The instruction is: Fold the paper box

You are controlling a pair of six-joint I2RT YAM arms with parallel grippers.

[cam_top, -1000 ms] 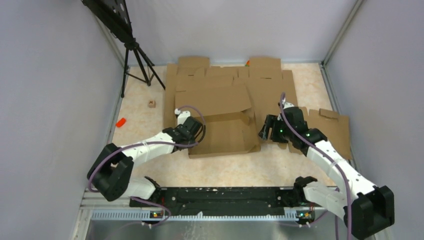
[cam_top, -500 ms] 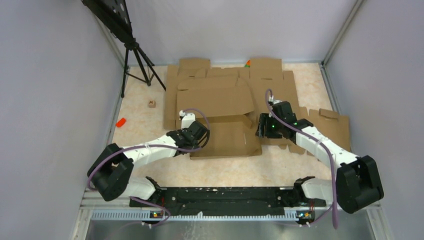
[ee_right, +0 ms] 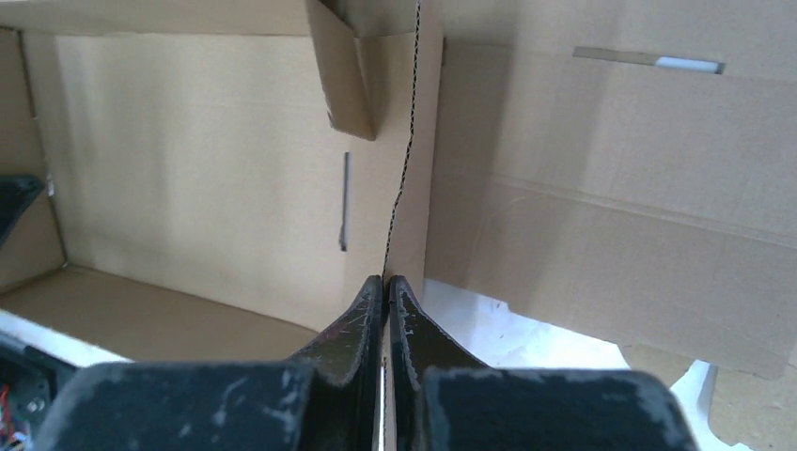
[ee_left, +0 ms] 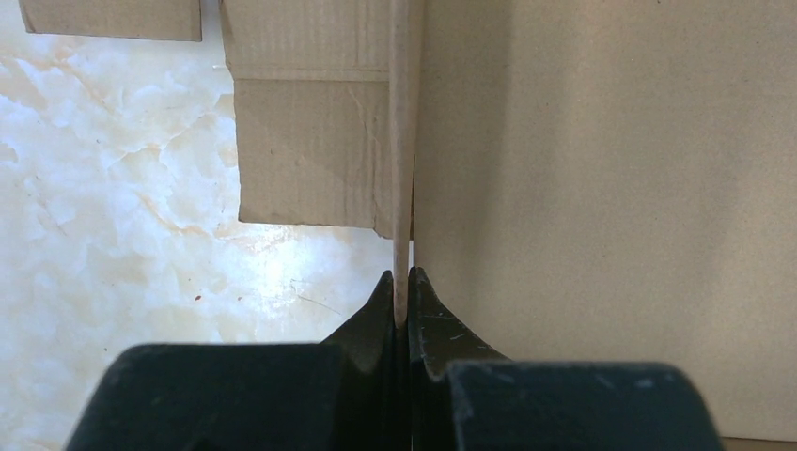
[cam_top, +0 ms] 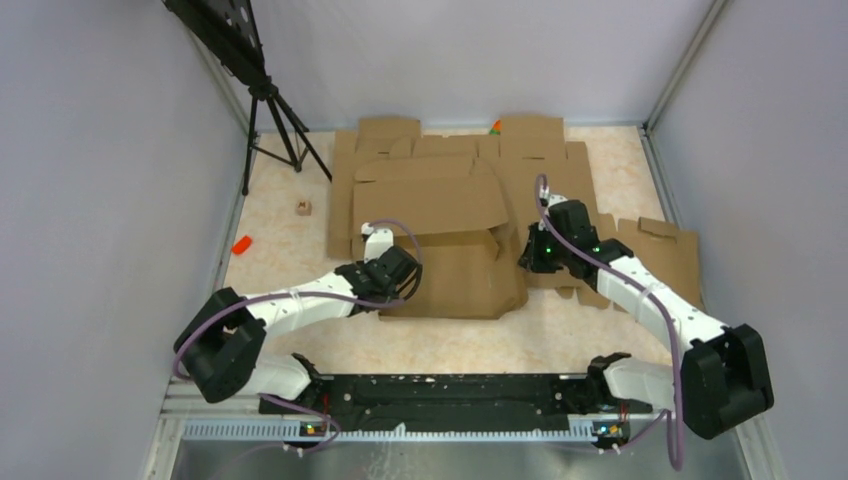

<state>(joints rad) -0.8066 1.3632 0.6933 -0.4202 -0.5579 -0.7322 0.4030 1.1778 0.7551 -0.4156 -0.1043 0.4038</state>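
Box [cam_top: 455, 278] sits mid-tabletop [cam_top: 285, 245], looks like the wall-raising step. Left tool [ee_left: 402, 284] and right tool [ee_right: 385, 285] are each clamped tight on a side wall. Next, I'd reckon: stand both walls upright, evenly, no tearing.

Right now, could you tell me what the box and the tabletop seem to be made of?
The box: brown corrugated cardboard, matte; faint ribbing and a thin raw edge show in the left wrist view. The tabletop: cream, veined like marble, glossy with a glare patch; stone or printed laminate, hard to tell.
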